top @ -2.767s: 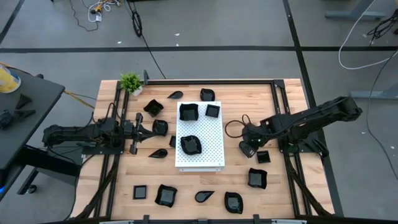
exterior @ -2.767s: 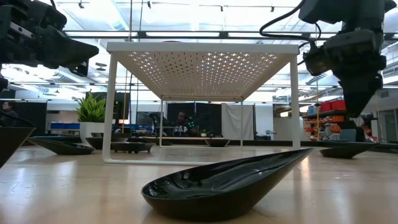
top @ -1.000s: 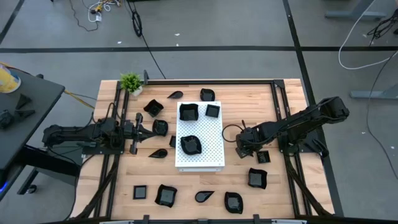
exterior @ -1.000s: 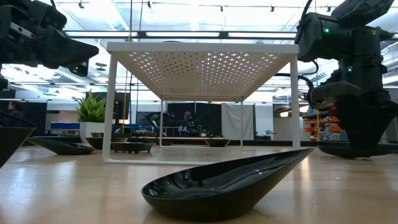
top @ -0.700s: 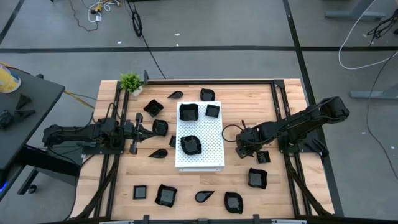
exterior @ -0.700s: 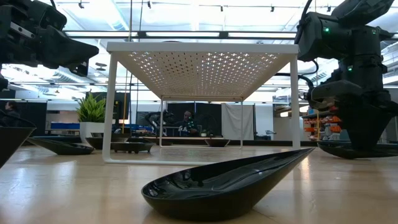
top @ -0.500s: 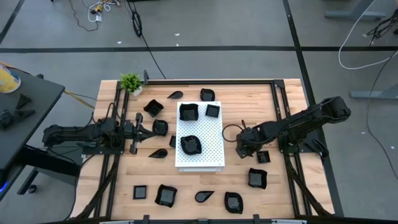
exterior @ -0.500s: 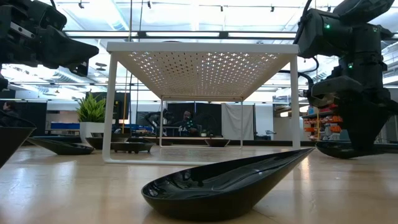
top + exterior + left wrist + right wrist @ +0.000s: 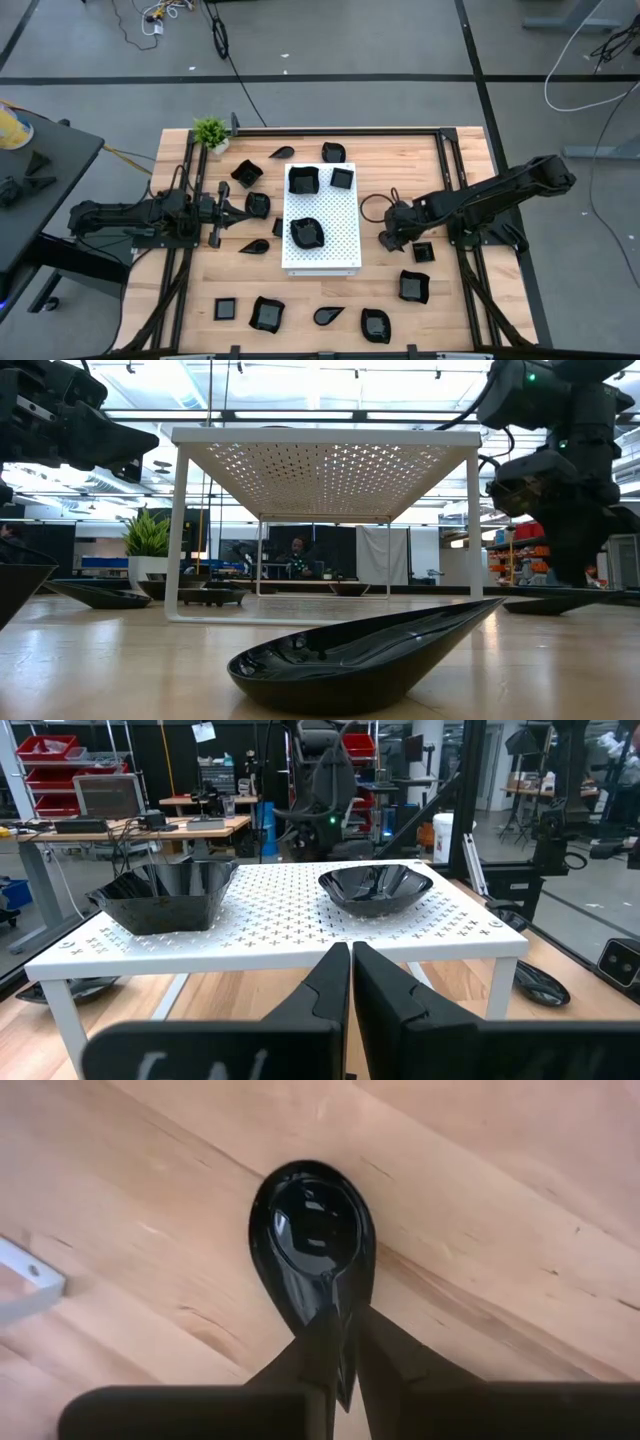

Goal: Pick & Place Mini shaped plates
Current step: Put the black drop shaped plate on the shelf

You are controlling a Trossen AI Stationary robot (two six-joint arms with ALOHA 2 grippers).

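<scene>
Right gripper (image 9: 342, 1342) fingers pinched the pointed tip of a glossy black teardrop-shaped mini plate (image 9: 313, 1245) above the wooden desk (image 9: 480, 1210), left gripper (image 9: 351, 963) fingers clenched empty beside white perforated board (image 9: 290, 925).

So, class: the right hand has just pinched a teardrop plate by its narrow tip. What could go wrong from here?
1. The right hand holds the teardrop plate only at its pointed end, so the glossy dish may swing or slip out during the lift.
2. The white board already carries three plates, so setting this one down could knock a neighbour.
3. The board's corner is close; a low carry might clip it.
</scene>
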